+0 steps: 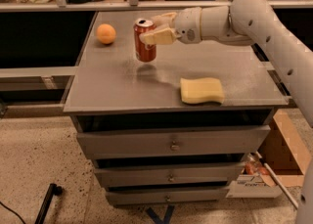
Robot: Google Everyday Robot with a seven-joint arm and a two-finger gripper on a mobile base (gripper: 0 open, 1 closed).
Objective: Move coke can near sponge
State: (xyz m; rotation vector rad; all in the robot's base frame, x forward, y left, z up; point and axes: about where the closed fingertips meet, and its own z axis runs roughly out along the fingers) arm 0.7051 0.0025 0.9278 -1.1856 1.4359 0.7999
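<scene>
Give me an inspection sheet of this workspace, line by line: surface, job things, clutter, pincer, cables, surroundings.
Surface: grey cabinet top, with drawers below it.
Job's things: can upright, seemingly held just above the top, its shadow beneath it. Sponge lies flat near the front right edge, apart from the can.
Clutter: orange at the back left.
Grippers: pincer shut on the can's upper part, reaching in from the right.
Cables: what looks like a thin dark cable on the floor, bottom left.
Surroundings: cardboard box on the floor at right; black bar on the floor at left.
</scene>
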